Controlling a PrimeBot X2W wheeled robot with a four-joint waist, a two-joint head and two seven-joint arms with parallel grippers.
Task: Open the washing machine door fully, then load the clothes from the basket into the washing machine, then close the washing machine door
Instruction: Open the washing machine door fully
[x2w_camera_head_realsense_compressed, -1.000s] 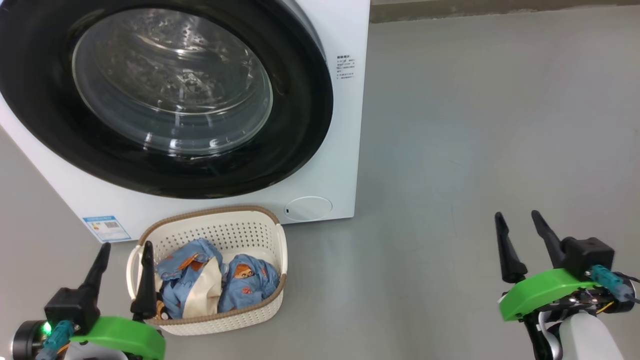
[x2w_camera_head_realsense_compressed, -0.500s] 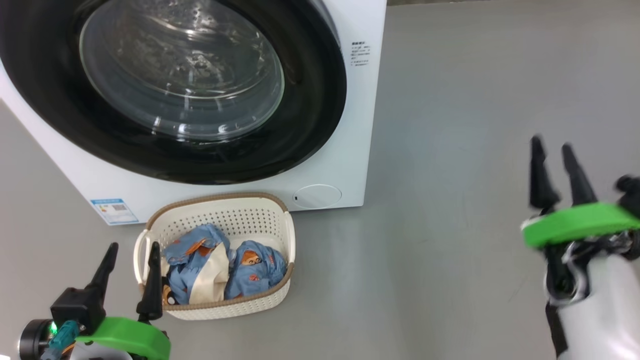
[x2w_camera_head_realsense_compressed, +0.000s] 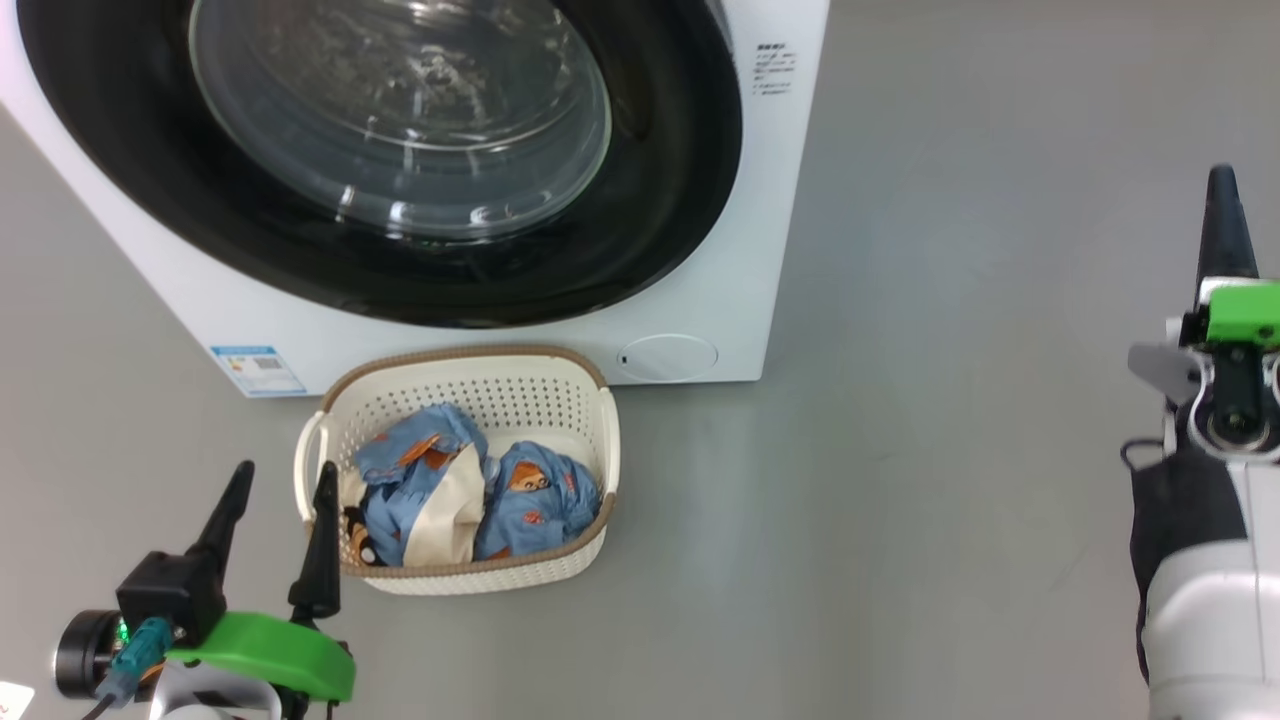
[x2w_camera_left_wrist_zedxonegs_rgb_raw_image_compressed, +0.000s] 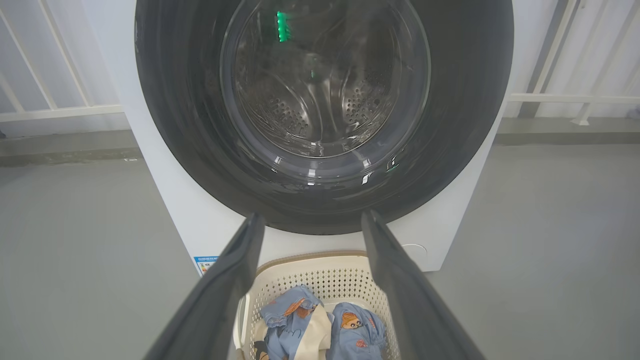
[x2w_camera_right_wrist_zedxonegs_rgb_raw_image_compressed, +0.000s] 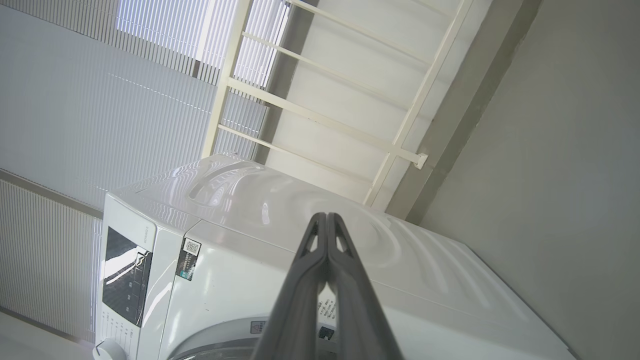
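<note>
— Two fingers of your right gripper (x2w_camera_head_realsense_compressed: 1222, 195) are pressed together; the left gripper (x2w_camera_head_realsense_compressed: 284, 468) has its own spread. The door (x2w_camera_head_realsense_compressed: 400, 110) is shut, stiff, glossy.
— Hook its right rim; the handle is possibly there. The clothes (x2w_camera_head_realsense_compressed: 470, 490), soft and light, sit in the basket (x2w_camera_head_realsense_compressed: 470, 356).

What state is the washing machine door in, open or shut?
Shut. The washing machine door lies flat against the washing machine, no gasket exposed; the drum is seen through its glass.

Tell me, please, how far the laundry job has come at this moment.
Done: nothing; the washing machine door is shut. In hand: the right claw, shut and empty, points toward the washing machine; the left claw hangs open near the basket. Left: opening the door, loading the clothes lying in the basket, closing.
</note>
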